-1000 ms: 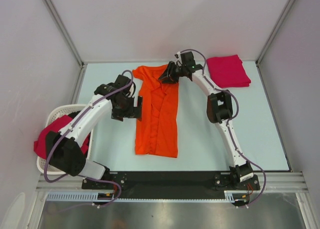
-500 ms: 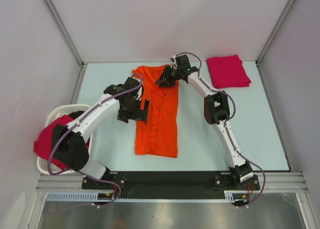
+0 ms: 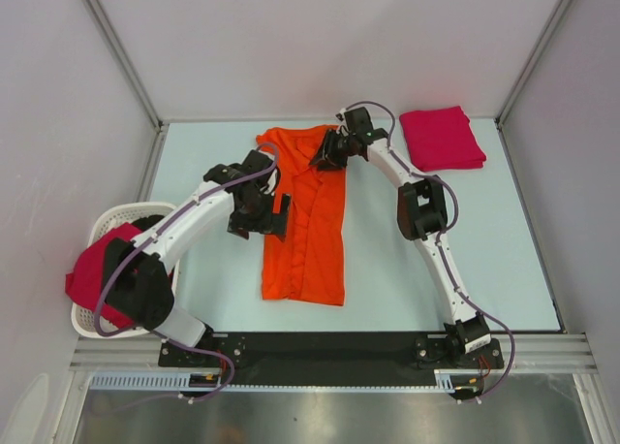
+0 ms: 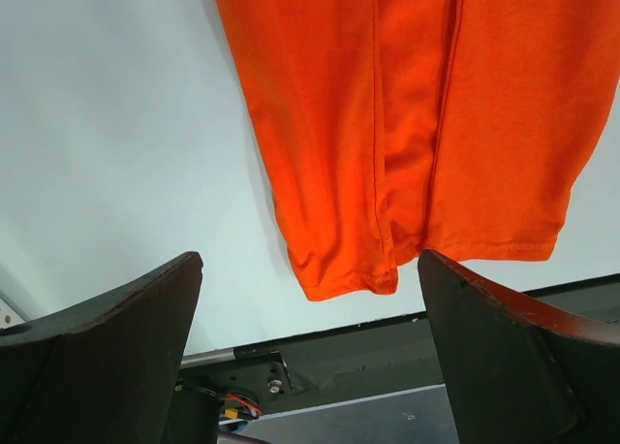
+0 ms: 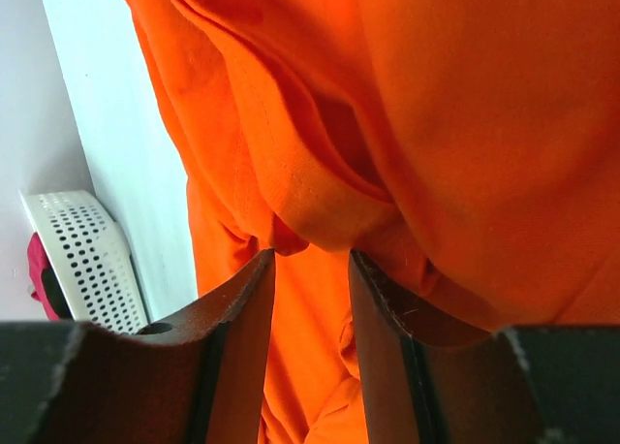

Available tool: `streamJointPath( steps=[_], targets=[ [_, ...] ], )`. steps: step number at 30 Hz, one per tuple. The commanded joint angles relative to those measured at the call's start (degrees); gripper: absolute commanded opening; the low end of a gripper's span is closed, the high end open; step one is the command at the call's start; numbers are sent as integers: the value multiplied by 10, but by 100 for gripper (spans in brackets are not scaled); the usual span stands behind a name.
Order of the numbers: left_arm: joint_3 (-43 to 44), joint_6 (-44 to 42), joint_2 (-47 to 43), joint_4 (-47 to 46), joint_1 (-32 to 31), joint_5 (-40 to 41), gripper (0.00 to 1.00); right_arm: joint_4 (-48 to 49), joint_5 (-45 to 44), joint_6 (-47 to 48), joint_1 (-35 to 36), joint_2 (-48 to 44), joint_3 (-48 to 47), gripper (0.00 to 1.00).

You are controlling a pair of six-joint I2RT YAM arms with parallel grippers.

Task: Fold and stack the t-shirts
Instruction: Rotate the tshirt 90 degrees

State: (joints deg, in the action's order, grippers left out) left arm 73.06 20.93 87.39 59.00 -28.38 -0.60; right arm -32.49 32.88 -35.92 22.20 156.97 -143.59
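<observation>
Basket [image 3: 105, 221]: white perforated plastic, beside the table's left edge | Table [image 3: 484, 250]: pale blue, flat top | Rail [image 3: 329, 345]: black strip along the table's near edge | Walls [image 3: 320, 47]: plain grey, three sides

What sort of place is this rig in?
Probably a lab robot cell, not a home: white panel walls, metal frame posts, arms bolted to the table.

bright, even light is filling every view, casting only faint shadows. the left fingers [image 4: 107, 347] are showing dark and soft; the right fingers [image 5: 237, 318] are catching a glow from the orange t-shirt [image 5: 436, 124] between them.
</observation>
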Motion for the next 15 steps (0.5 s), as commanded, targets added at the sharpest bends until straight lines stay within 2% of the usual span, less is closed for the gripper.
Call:
streamJointPath(
  steps=[1, 5, 8, 11, 15],
  targets=[
    [10, 3, 2, -7, -6, 5, 100, 34, -10, -4, 6, -6, -8, 41],
    [17, 10, 8, -6, -5, 5, 100, 45, -7, -25, 13, 14, -30, 41],
    [35, 14, 21, -5, -5, 37, 99, 56, -14, -25, 14, 8, -28, 40],
    [70, 13, 38, -2, -4, 60, 97, 72, -23, -18, 13, -3, -25, 40],
    [158, 8, 87, 5, 5, 77, 97, 83, -61, 10, 10, -27, -27, 40]
  ],
)
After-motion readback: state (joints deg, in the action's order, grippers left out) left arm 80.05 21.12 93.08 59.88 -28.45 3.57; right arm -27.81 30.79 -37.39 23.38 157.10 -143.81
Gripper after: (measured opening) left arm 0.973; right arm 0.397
